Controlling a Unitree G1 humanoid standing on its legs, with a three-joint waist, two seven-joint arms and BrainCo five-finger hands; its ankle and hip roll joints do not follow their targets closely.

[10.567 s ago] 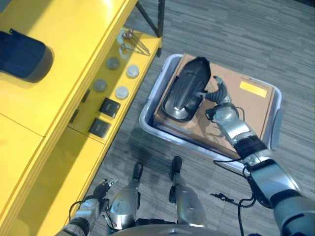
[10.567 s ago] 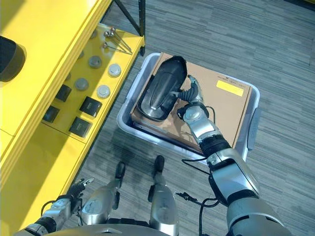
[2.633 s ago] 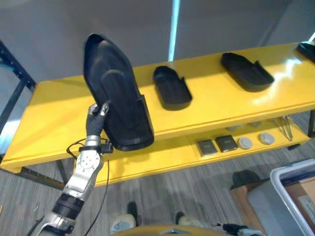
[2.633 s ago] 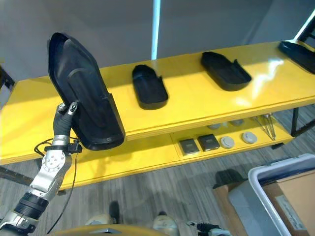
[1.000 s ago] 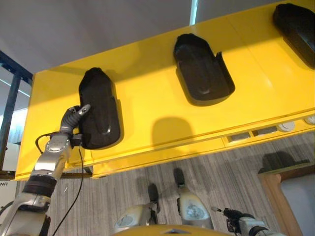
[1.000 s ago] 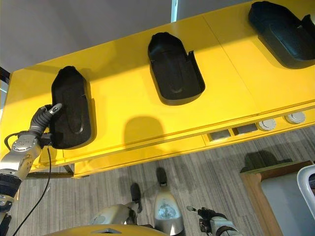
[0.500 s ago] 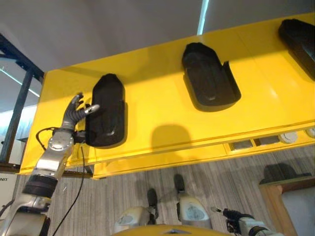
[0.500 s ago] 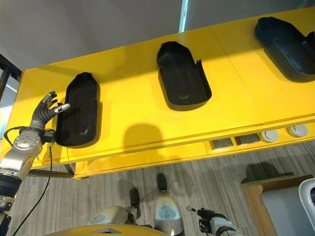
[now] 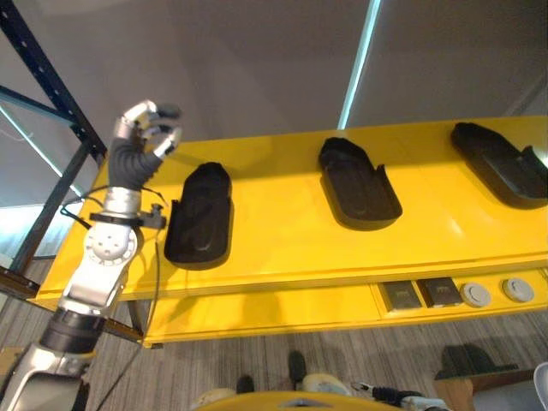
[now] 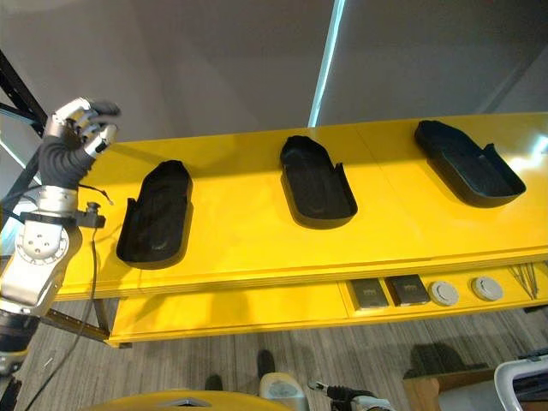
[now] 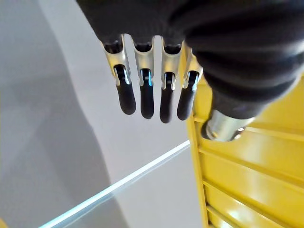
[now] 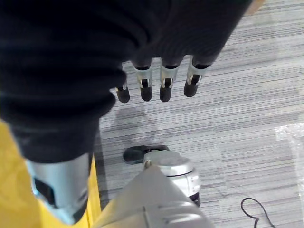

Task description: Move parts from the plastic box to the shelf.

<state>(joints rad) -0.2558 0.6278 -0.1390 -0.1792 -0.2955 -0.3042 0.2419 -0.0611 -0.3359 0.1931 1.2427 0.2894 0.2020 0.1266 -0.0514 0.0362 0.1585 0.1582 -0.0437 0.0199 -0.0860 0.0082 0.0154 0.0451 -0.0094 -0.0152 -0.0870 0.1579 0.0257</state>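
Left eye view: the left hand (image 9: 144, 135), fingers relaxed and empty, hovers above the part (image 9: 200, 216) on the shelf (image 9: 282, 248). Pull clear without nudging it. The right hand (image 12: 156, 78) hangs loose over the floor.

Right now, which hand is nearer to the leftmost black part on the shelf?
Left. The left hand is raised just above and beside the leftmost black part, apart from it. The right hand hangs low above the floor.

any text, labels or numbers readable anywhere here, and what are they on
None can be read.
The three black parts on the yellow shelf show no print.
The two dark square pieces and two round caps on the lower ledge are too small for any marking to be read.
The left hand and right hand carry no visible label.
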